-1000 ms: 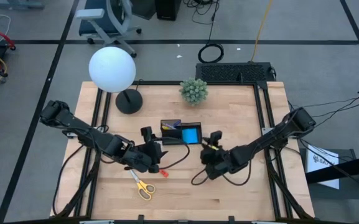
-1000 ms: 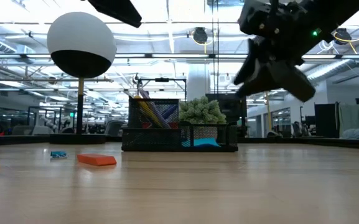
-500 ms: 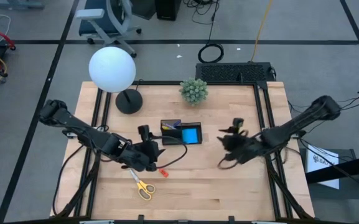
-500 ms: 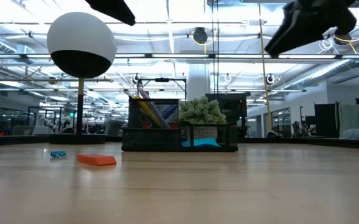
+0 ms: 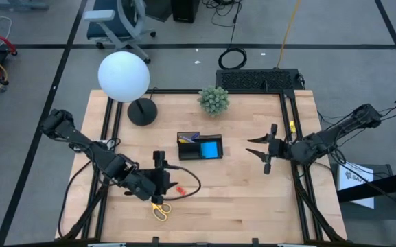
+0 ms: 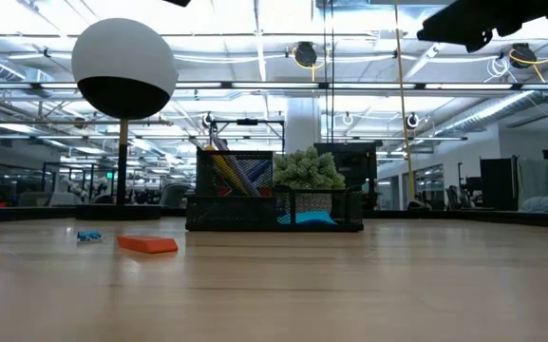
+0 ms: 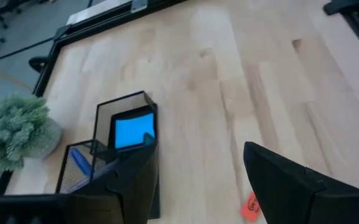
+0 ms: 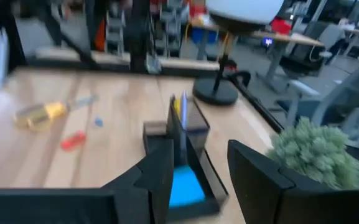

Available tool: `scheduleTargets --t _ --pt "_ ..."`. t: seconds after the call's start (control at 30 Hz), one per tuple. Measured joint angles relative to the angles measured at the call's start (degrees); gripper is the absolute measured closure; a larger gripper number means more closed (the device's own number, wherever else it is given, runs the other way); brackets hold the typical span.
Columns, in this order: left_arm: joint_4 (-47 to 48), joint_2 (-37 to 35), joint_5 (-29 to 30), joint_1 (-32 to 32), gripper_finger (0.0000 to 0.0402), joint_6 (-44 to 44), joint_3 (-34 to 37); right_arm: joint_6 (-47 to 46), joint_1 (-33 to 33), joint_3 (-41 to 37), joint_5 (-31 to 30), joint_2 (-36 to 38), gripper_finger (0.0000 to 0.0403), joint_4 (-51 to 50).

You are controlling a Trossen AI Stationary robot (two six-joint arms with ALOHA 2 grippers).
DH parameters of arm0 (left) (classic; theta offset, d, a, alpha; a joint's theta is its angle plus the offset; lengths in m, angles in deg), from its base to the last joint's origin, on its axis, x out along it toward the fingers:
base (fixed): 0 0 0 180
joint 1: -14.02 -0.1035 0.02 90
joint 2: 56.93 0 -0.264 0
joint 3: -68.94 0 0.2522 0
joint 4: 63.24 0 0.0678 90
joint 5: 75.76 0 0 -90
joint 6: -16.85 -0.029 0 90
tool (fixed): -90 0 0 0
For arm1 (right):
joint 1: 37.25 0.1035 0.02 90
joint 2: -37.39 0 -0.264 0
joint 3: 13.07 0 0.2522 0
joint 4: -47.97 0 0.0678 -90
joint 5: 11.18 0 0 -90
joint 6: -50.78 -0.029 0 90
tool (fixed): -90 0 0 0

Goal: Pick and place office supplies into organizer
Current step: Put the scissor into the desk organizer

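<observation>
The organizer (image 5: 200, 147) sits mid-table holding the blue pad (image 5: 211, 149) and pens (image 6: 224, 168), the left gripper (image 5: 158, 163) hangs empty, jaws wide, above the scissors (image 5: 158, 208) near the front edge, and the right gripper (image 5: 261, 148), also spread empty, hovers toward the right edge.

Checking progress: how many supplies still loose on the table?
3, maybe more hidden: yellow-handled scissors beneath the left claw, flat red piece beside it, tiny blue piece nearby.
</observation>
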Motion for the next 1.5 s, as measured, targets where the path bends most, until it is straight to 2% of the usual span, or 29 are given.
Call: scheduleTargets --t 0.4,0.57,0.7,0.8,1.13,1.37,1.5 --pt "0.9 0.0 -6.2 3.4 0.0158 -1.6 0.0 0.7 0.0 -15.4 -0.3 1.0 0.0256 32.7" --pt "1.6 0.0 -9.9 3.9 0.0158 -1.5 0.0 0.7 0.0 -24.5 -0.3 1.0 0.0259 41.6" --pt "1.6 0.0 -10.4 3.9 0.0158 -1.0 0.0 0.7 -1.6 -30.1 -0.5 0.9 0.0257 48.8" --pt "1.6 0.0 -10.4 3.9 0.0158 -0.7 0.0 0.7 -2.9 -30.2 -2.2 1.0 0.0258 49.6" --pt "1.4 0.0 -9.5 3.9 0.0158 0.6 0.0 0.7 -3.7 -30.3 -2.0 1.0 0.0257 59.3" --pt "1.0 0.0 -9.3 3.7 0.0158 1.2 0.0 0.8 -3.7 -30.3 -1.9 1.0 0.0255 62.4" --pt "1.1 0.0 -9.3 3.6 0.0158 1.6 0.0 4.4 -4.8 -28.4 -1.6 1.1 0.0255 67.7"
